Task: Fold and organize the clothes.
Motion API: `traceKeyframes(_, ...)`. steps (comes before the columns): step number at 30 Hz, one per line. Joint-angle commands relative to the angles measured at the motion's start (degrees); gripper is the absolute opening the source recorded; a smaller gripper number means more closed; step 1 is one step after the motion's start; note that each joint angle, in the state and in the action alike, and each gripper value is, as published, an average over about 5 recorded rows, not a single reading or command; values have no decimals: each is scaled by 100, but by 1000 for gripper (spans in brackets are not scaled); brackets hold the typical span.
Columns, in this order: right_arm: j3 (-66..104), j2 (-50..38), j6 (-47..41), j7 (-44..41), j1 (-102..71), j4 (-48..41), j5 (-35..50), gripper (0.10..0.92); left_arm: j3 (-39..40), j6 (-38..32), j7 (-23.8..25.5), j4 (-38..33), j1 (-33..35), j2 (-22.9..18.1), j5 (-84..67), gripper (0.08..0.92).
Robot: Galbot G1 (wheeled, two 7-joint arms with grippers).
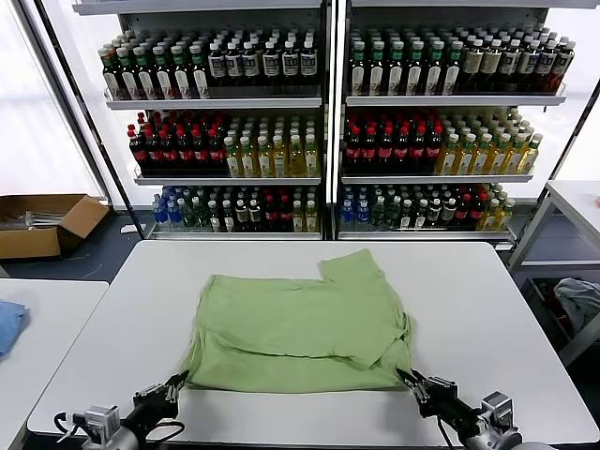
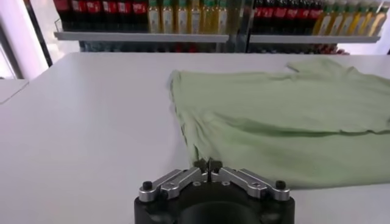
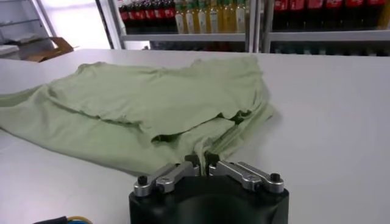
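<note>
- The light green polo shirt [image 1: 298, 323] lay spread on the white counter [image 1: 469, 309], plain back up, partly folded over itself, with one sleeve reaching toward the shelves.
- The left end effector [image 1: 174, 385] sat at the shirt's near left corner, at the counter's near edge. In the left wrist view its fingers [image 2: 208, 165] were pressed together, pinching the hem of the shirt [image 2: 286, 122] right at the corner.
- The right end effector [image 1: 410, 381] sat at the shirt's near right corner, level with the left one. In the right wrist view its fingertips [image 3: 201, 161] were nearly together, nipping the edge of the shirt [image 3: 140, 109] where the folded layers met.
- The whole shirt stretched away from both end effectors, between them and the far side of the counter; a folded flap lay just ahead of the right one.
- Beyond the counter, well ahead of both end effectors, stood shelves of bottles [image 1: 281, 122].
- Far off to the left end effector's outer side sat a cardboard box [image 1: 42, 223] on the floor and a blue cloth [image 1: 9, 323] on a neighbouring table.
</note>
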Motion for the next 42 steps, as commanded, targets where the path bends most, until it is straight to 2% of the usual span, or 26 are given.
traceKeyframes(1,109,-93,-237,13,-328,252,34,188,-422,225,-8,-478,678,55,227,83)
traceKeyframes(4,170,-82,-226,112,-256,253,235,264,-478,225,-13,-490,631,68,218,100)
traceKeyframes(6,260,-75,-169,144,-125,216,424,325,-530,223,-21,-503,578,92,152,139)
traceKeyframes(13,518,-234,-21,128,898,-101,1361,524,-691,221,-32,-419,83,396,-83,337)
traceKeyframes(18,-14,-268,-133,19,2543,-1057,1501,671,-393,215,71,104,-719,876,-291,485)
traceKeyframes(23,-1021,-77,-306,-335,4373,-2214,1126,797,158,76,253,1012,-1798,1270,-1160,632)
traceKeyframes(30,-2127,592,-382,-761,6039,-3925,411,822,1101,-143,646,2504,-3421,1508,-1133,804)
traceKeyframes(36,-2556,1126,-333,-840,6896,-5064,-104,823,1668,-287,818,3440,-4364,1459,-1048,822)
traceKeyframes(42,-2802,1489,-225,-826,7313,-6028,-434,823,2043,-348,881,4276,-5113,1213,-899,823)
